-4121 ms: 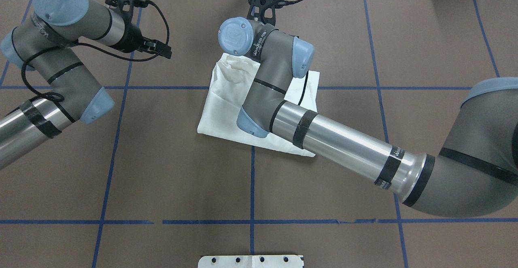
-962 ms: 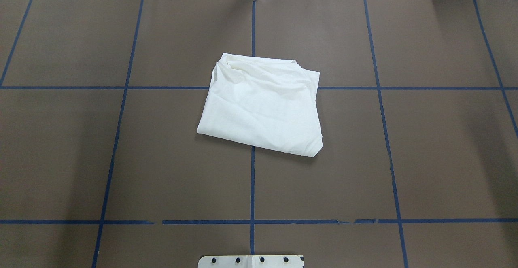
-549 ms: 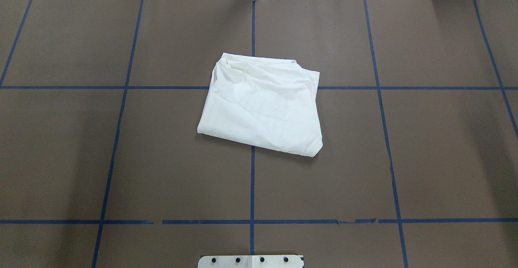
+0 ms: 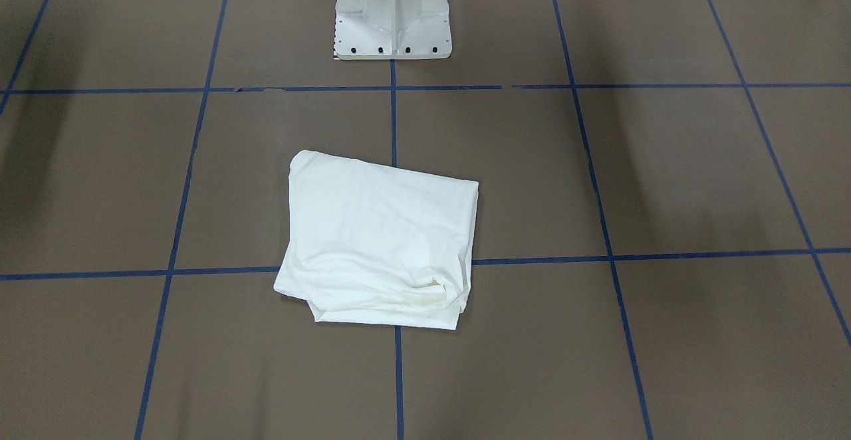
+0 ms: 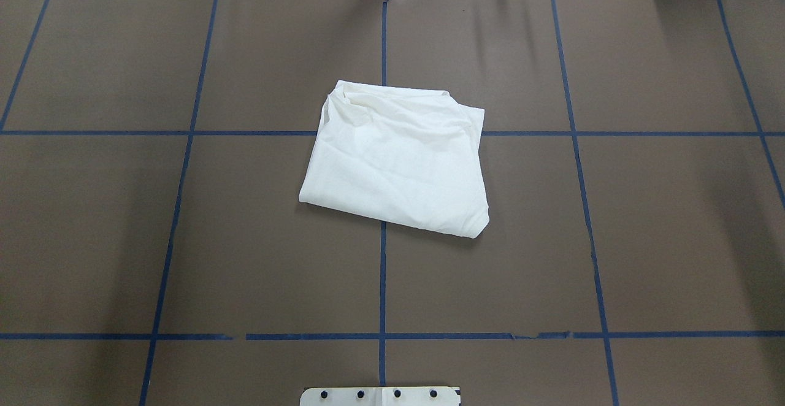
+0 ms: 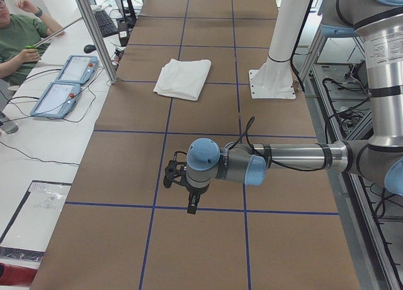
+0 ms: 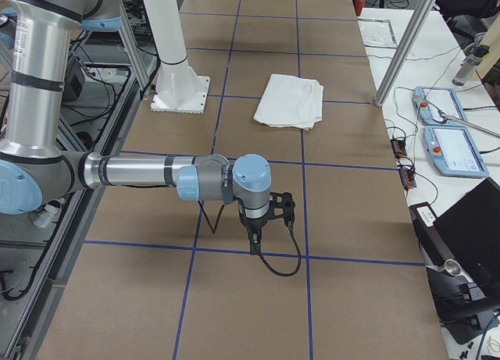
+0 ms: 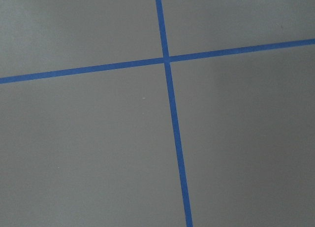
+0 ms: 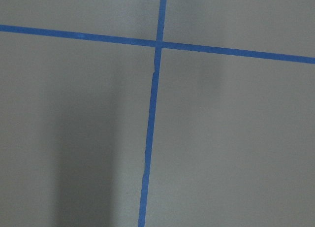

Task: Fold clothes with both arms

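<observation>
The clothes are one white shirt, folded into a rough rectangle and lying flat near the middle of the brown table. No gripper touches it. Both arms are drawn back to the table's two ends and are absent from the overhead and front views. My left gripper hangs well above the table in the exterior left view, far from the shirt. My right gripper hangs likewise in the exterior right view, well short of the shirt. I cannot tell whether either is open or shut. Both wrist views show only brown cover and blue tape.
The white pedestal base stands behind the shirt on the robot's side. Blue tape lines grid the table. A seated person, two teach pendants and metal frame posts line the far long edge.
About four seconds ago both arms were over the table, the right one above the shirt; they have since left the overhead view. Over the last second the shirt has not moved.
</observation>
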`<state>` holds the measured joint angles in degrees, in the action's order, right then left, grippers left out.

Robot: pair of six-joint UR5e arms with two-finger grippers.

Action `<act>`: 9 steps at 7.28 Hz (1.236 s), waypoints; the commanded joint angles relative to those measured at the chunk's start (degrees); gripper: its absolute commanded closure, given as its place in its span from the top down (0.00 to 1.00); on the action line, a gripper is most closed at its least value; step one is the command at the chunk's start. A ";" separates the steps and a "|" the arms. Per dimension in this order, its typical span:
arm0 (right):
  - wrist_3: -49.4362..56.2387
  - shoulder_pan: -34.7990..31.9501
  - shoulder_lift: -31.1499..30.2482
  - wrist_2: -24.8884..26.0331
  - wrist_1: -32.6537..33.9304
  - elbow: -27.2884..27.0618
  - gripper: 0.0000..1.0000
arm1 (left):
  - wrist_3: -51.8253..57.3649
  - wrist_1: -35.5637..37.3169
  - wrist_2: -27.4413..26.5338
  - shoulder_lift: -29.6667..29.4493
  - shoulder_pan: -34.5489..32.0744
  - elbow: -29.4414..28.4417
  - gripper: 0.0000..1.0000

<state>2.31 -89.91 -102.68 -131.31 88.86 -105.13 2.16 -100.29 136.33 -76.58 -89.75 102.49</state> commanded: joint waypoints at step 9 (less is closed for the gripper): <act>0.07 0.00 -0.07 -0.53 0.09 -0.07 1.00 | 0.21 2.55 -0.72 0.47 0.89 3.15 1.00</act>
<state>2.24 -89.91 -102.74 -131.82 88.94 -105.13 2.38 -97.74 135.71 -76.11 -88.86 105.68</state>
